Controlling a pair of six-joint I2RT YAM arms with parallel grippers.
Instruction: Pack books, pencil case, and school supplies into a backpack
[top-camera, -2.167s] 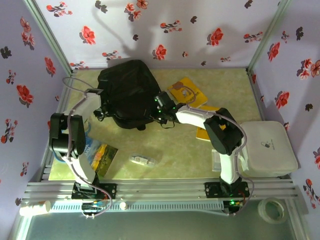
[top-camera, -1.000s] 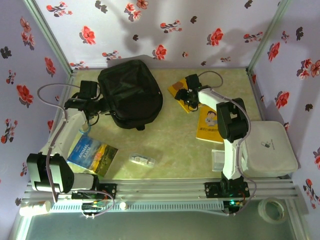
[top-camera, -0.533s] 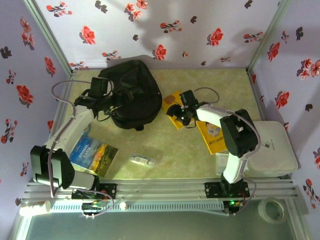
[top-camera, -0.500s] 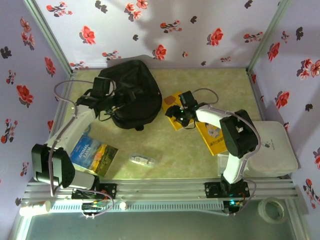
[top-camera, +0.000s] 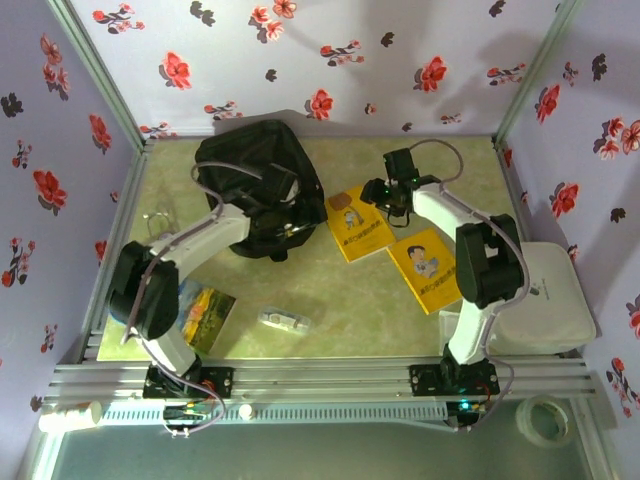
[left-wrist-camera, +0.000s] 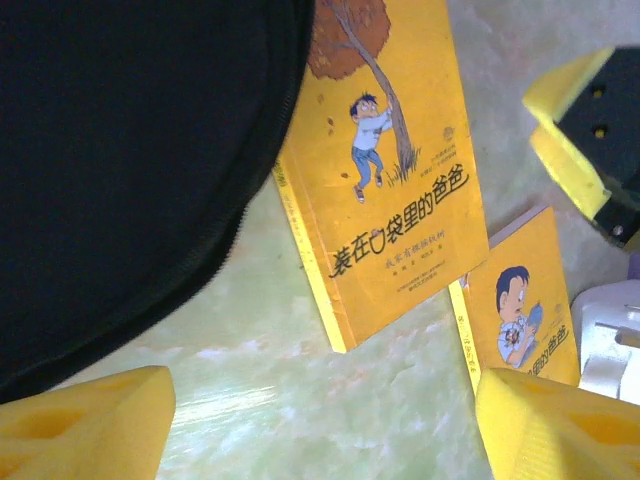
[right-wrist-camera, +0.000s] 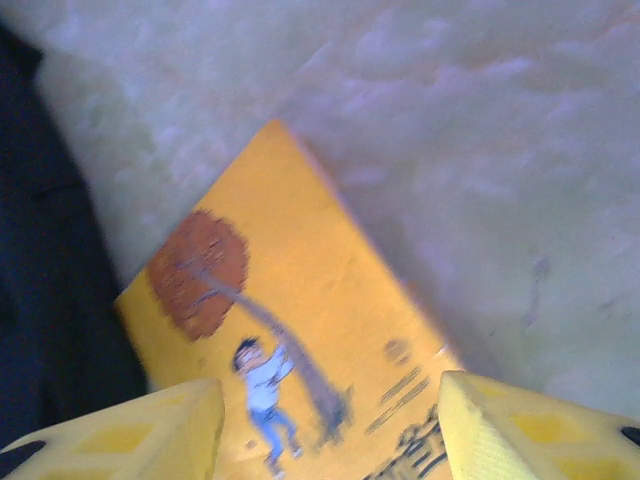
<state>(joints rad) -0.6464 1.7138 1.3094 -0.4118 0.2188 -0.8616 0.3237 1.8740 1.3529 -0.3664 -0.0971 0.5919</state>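
On the green marbled table (top-camera: 340, 300), the black backpack (top-camera: 250, 165) is positioned at the rear left, a yellow book (top-camera: 360, 222) just beside it. The left hand (left-wrist-camera: 320, 420) and right hand (right-wrist-camera: 335, 430) are spread wide, empty.

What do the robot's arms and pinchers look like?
The left arm and right arm are white tubes with chunky black joints. A thin grey cable loops along each. Their fingers are bright yellow wedges.
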